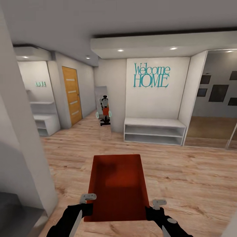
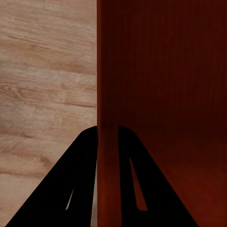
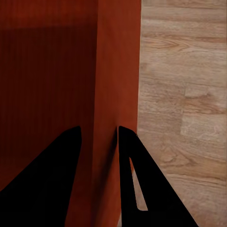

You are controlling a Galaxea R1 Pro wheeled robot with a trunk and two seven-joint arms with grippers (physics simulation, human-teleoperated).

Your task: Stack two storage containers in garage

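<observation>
I hold one rust-red open-top storage container [image 1: 117, 186] out in front of me, above a light wood plank floor. My left gripper [image 1: 86, 207] is shut on the container's left wall [image 2: 108, 85], one black finger [image 2: 71, 184] outside and one inside. On the opposite side, my right gripper [image 1: 152, 210] clamps the right wall [image 3: 116, 71], with its fingers [image 3: 137, 184] on either side of it. The box looks empty inside.
A hallway lies ahead with a "Welcome HOME" sign [image 1: 151, 75] over a low white shelf bench [image 1: 154, 131]. A honey-coloured wooden door [image 1: 71, 95] stands at the left. A tall mirror [image 1: 105, 110] reflects me. A white wall corner [image 1: 23, 158] is close on my left.
</observation>
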